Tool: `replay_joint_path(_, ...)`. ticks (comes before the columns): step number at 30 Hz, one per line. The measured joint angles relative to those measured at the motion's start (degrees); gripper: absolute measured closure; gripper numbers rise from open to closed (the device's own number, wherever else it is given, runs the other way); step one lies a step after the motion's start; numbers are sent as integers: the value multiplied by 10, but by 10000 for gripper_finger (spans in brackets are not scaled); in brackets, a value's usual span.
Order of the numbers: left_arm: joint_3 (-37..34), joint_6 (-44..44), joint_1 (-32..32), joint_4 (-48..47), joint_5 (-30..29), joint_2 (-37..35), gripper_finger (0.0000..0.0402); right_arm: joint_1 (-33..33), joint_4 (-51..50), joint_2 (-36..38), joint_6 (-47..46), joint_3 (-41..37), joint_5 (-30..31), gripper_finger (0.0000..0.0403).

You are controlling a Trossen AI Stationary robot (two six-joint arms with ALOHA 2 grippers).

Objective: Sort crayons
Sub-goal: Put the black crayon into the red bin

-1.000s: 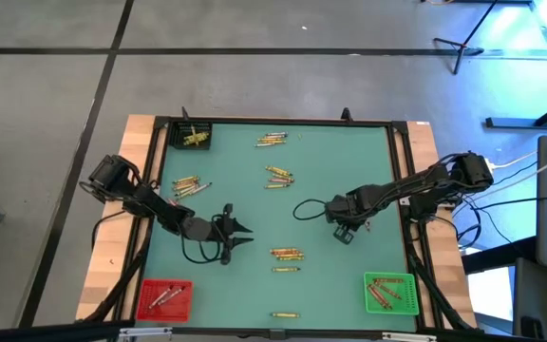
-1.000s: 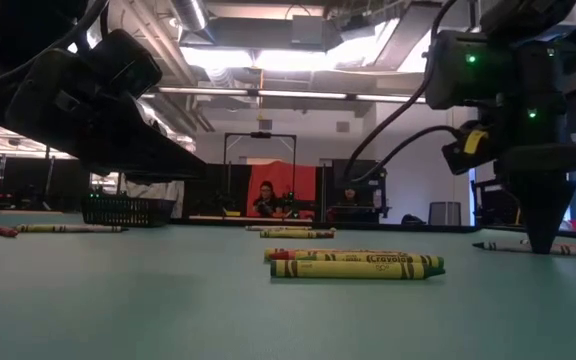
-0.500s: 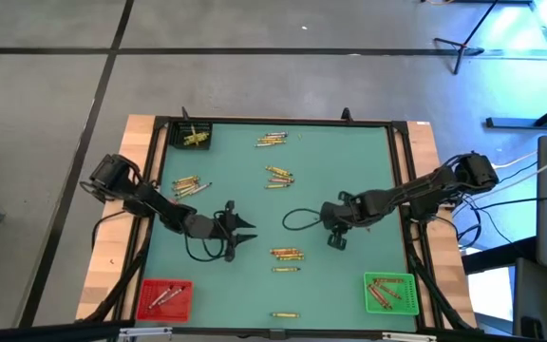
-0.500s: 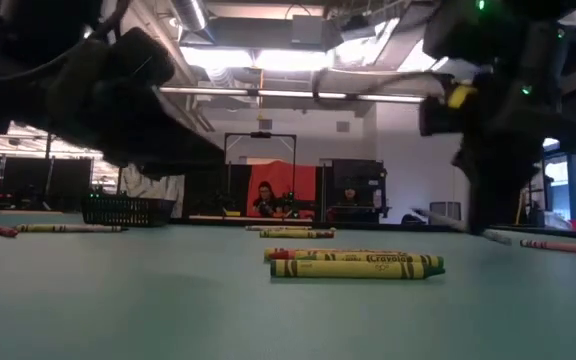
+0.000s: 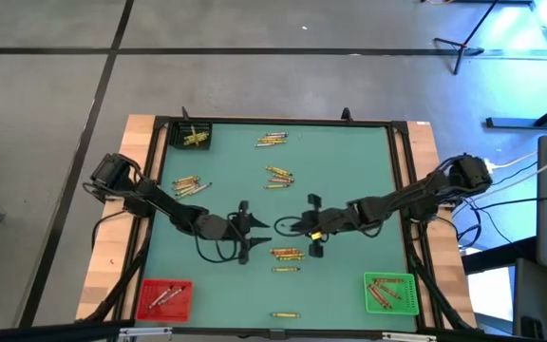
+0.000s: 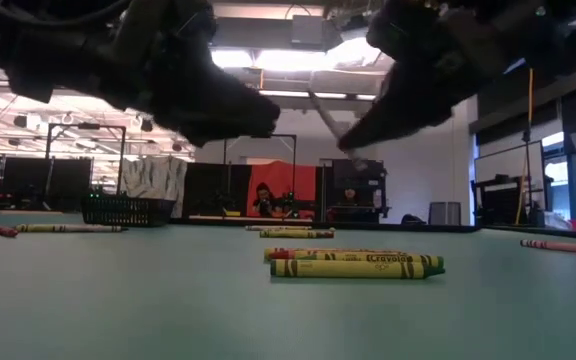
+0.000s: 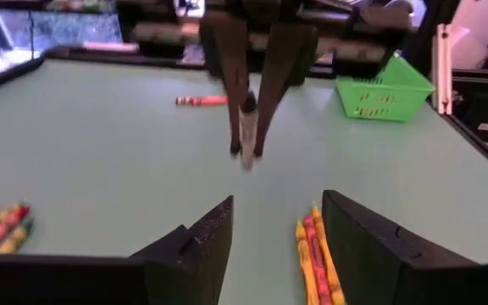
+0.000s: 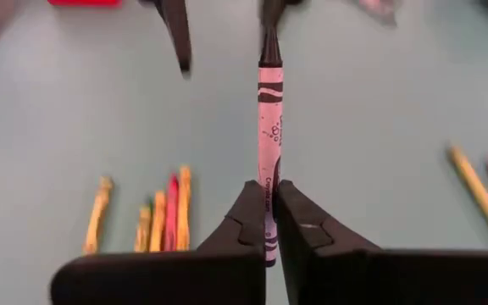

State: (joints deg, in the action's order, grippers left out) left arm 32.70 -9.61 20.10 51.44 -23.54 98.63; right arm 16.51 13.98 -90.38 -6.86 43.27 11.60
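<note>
Crayon [image 8: 270,119], a thin pink paper-wrapped stick, stiff and light, pinched endwise by right gripper [image 8: 267,222]; left gripper [image 7: 275,241] gapes wide, facing its free tip.

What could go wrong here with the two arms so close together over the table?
The right gripper pinches only one end of a pink crayon, so a nudge could tilt or drop it. The open left gripper faces it closely, so the fingertips might collide during a handover. A drop could land among the loose crayons below.
</note>
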Motion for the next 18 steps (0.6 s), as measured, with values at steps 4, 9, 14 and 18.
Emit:
replay_joint_path(4, 12, 17, -2, 0, 5, 0, 235, 0, 88, -33, 45, 0, 10, 397)
replay_joint_path(9, 17, 12, -7, 3, 5, 0, 235, 0, 176, -64, 74, 1, 8, 398)
replay_joint_path(14, 32, 15, -7, 6, -9, 0, 240, 0, 206, -81, 85, 0, 8, 397)
replay_joint_path(18, 45, 40, -7, 7, -10, 0, 266, 0, 221, -87, 87, 1, 13, 395)
